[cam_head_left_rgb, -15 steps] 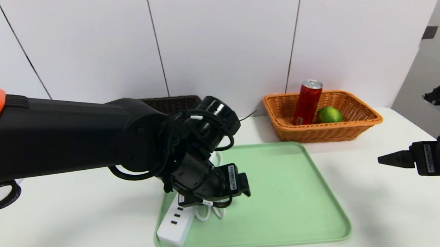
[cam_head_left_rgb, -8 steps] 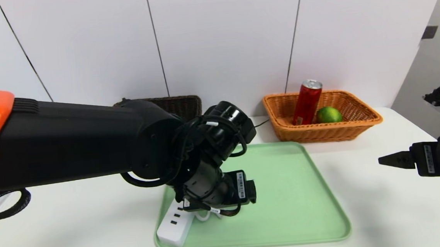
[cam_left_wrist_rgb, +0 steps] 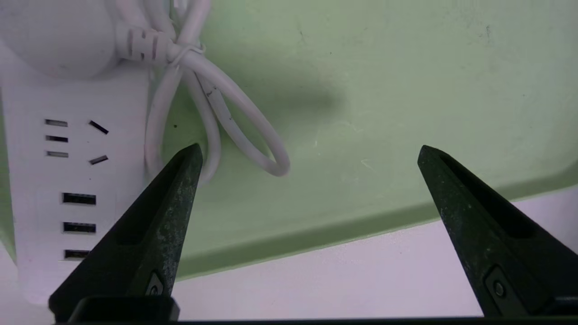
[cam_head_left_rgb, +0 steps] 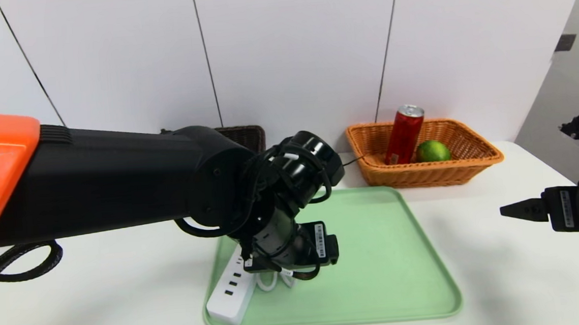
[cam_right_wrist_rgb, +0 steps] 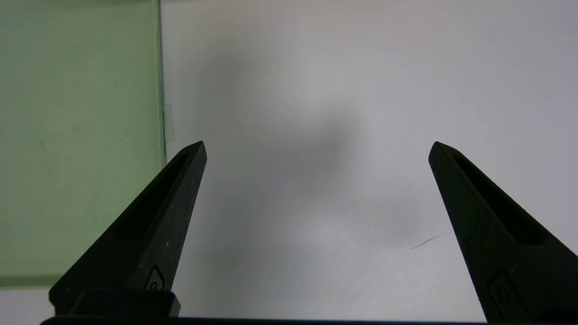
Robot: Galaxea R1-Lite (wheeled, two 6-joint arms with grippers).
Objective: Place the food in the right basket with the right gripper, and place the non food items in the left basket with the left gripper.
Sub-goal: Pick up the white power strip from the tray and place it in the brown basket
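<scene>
left gripper (cam_left_wrist_rgb: 310,146), spread wide, hovers over the green tray (cam_head_left_rgb: 377,258) near the white power strip (cam_head_left_rgb: 231,291); right gripper (cam_right_wrist_rgb: 318,144), also spread, is right of the tray.

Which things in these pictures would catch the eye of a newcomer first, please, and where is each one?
First, probably, the left gripper, open above the green tray, beside the white power strip with its looped cord. Next comes the bright red can, leaning beside a green lime in the orange-brown basket behind the tray. The right gripper waits open over the white table, to the right of the tray.
</scene>
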